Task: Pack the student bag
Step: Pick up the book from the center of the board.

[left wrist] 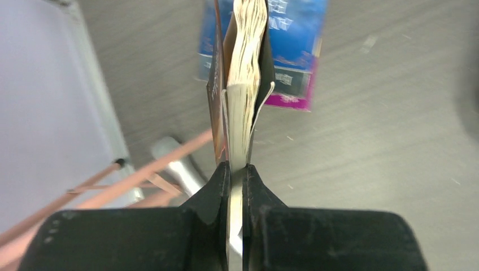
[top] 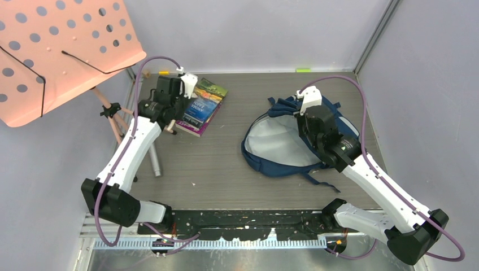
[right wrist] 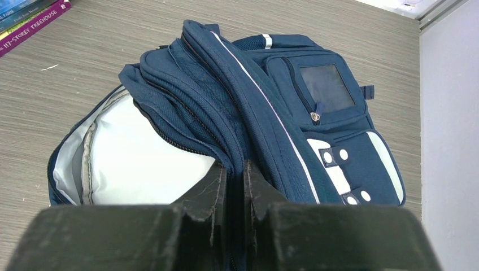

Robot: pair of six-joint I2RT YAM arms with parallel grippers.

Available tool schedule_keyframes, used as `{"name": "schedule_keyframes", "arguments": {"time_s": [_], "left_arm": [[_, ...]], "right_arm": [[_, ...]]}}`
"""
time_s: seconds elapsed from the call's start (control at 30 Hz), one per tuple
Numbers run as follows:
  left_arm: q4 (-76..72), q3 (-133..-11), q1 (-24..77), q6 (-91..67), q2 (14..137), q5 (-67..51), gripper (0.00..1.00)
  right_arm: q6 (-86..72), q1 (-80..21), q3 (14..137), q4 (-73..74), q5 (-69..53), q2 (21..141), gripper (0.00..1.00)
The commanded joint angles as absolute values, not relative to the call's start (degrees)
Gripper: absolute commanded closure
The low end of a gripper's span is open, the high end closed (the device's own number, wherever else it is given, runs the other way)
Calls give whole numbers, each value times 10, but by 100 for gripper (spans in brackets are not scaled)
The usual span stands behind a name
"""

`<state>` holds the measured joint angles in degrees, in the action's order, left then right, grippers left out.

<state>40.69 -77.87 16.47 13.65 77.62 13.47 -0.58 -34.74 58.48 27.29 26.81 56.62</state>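
- left tool clamped shut on a thin paperback book with cream page edges and dark covers; the book stands on edge between the black fingers, page block facing the left wrist camera
- under the held book lies a stack of flat books, a blue-covered one above one with a magenta spine; cannot tell whether the held book touches the stack
- the stack sits left of centre near the back of the grey wood-grain surface, a short way from the bag
- large navy blue fabric student bag with white stripe trim lies on the right half of the surface, between the surface's middle and the right wall
- bag's front faces up, with a zipped pocket, a dark window patch and white buckle patches with snaps towards the right wall
- main compartment gapes open towards the left, showing a pale grey-white lining
- right tool closed on a bunched fold of navy fabric at the rim of the bag's opening; the fold rises above the lining
- right arm reaches over the bag from the near right corner; in the top view its wrist hides part of the bag's middle
- salmon-pink perforated metal music stand tray hangs over the far left corner; thin black wire page holders across it
- stand's pink tripod rods and grey metal tube stand just beside the left arm, near the books
- purple cables loop along both white arms
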Motion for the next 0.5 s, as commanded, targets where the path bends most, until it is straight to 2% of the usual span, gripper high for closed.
{"name": "schedule_keyframes", "arguments": {"time_s": [0.0, 0.2, 0.37, 0.47], "left_arm": [[572, -858, 189, 27, 740, 23, 100], [709, -905, 193, -78, 737, -152, 100], [791, -940, 193, -102, 761, -274, 100], [794, -928, 205, -117, 766, -278, 100]], "right_arm": [[-12, -346, 605, 174, 270, 534, 100], [-16, -346, 611, 184, 271, 542, 100], [-21, -346, 613, 188, 270, 549, 100], [-23, -346, 613, 189, 269, 552, 100]]}}
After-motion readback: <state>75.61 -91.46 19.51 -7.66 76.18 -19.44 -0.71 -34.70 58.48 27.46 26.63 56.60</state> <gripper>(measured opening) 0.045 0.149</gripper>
